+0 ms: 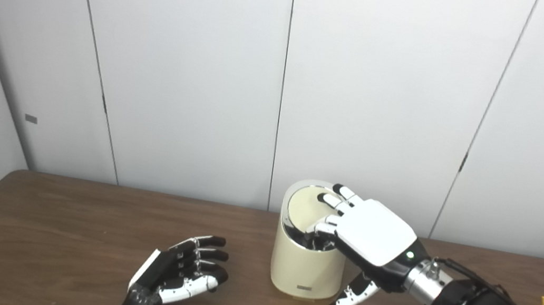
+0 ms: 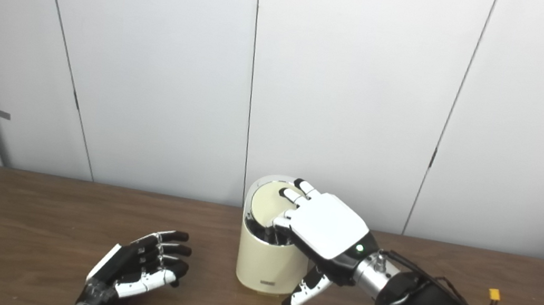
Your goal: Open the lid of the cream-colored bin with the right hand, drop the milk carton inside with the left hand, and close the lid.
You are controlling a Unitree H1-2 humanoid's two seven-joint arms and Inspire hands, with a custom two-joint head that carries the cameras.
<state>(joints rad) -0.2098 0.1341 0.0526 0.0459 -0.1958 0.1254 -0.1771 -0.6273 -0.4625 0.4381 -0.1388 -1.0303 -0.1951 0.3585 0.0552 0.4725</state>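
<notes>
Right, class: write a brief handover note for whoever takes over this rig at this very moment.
Right hand: over the cream-colored bin, fingers on its raised lid; the bin stands open.
Left hand: partly closed, palm sideways, low over the table left of the bin, holding nothing.
Milk carton: not in view; whether it lies inside the bin cannot be seen.
Done: lid opened.
Left: confirm the carton is in, then close the lid.

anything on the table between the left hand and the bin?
Nothing: only bare wood tabletop between the left hand and the cream bin, clear in both eye views.
</notes>
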